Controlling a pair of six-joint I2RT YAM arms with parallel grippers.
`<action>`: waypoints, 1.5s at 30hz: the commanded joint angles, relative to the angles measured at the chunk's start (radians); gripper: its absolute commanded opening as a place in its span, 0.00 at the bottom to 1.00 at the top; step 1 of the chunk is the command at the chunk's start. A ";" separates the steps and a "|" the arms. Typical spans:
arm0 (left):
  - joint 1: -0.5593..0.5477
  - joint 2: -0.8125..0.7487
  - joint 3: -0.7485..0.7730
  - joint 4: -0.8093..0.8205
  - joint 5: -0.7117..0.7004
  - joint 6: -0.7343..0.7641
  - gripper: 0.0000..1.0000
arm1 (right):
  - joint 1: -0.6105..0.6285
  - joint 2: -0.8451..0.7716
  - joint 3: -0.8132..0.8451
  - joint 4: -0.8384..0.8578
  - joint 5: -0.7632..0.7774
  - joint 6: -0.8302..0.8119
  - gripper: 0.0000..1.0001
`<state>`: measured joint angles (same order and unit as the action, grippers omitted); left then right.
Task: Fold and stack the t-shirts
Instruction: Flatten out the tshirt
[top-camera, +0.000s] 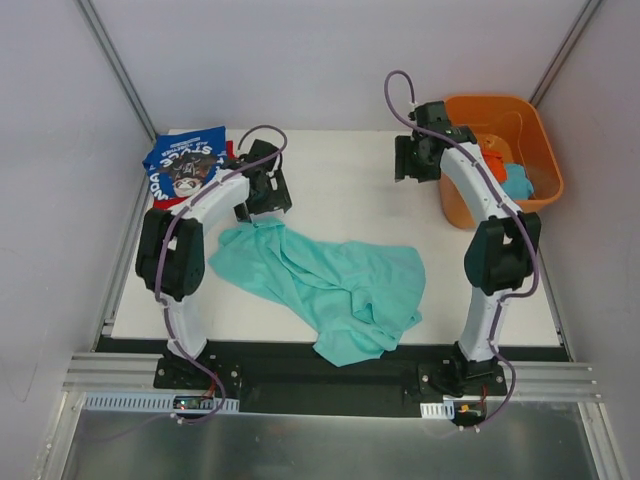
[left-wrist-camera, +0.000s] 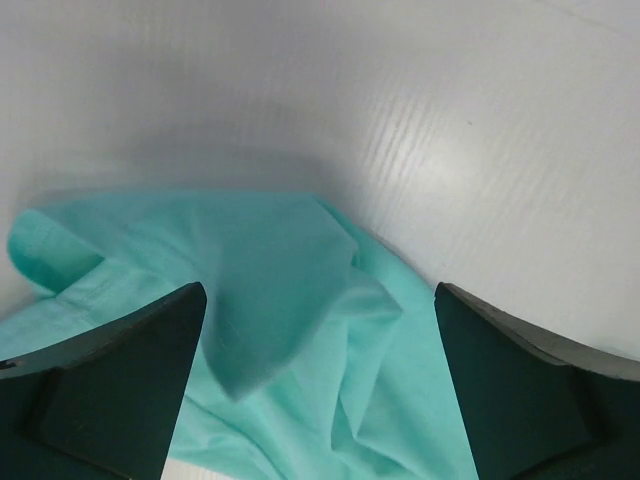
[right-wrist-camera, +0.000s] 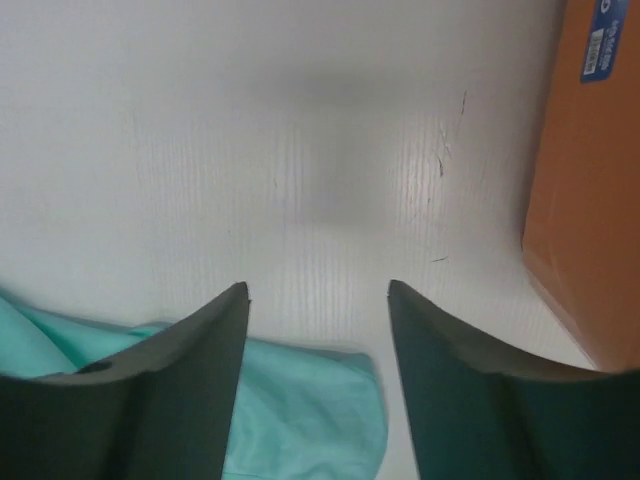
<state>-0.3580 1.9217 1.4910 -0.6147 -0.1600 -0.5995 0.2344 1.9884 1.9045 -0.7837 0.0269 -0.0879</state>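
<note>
Left gripper (left-wrist-camera: 315, 300) is hovering spread wide over the crumpled mint t-shirt (top-camera: 330, 280), maybe just touching it; right gripper (right-wrist-camera: 317, 290) is gaping too.

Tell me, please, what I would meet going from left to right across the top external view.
royal-blue t-shirt → left claw → mint-teal t-shirt → right claw → orange tub

An orange tub (top-camera: 497, 100) sits far right on the white table (top-camera: 340, 180).
</note>
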 joint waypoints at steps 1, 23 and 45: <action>0.033 -0.219 -0.024 -0.022 -0.027 0.021 0.99 | 0.084 -0.224 -0.089 -0.014 0.018 -0.052 0.73; 0.188 -0.638 -0.572 0.004 0.037 -0.054 0.99 | 0.458 -0.370 -0.934 0.216 -0.082 0.312 0.97; 0.297 -0.420 -0.569 0.167 0.253 0.033 0.69 | 0.140 -0.296 -0.527 0.107 0.024 0.086 0.97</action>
<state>-0.0673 1.4685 0.9463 -0.5011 0.0044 -0.5884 0.3710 1.8805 1.4883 -0.6750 0.0544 0.0101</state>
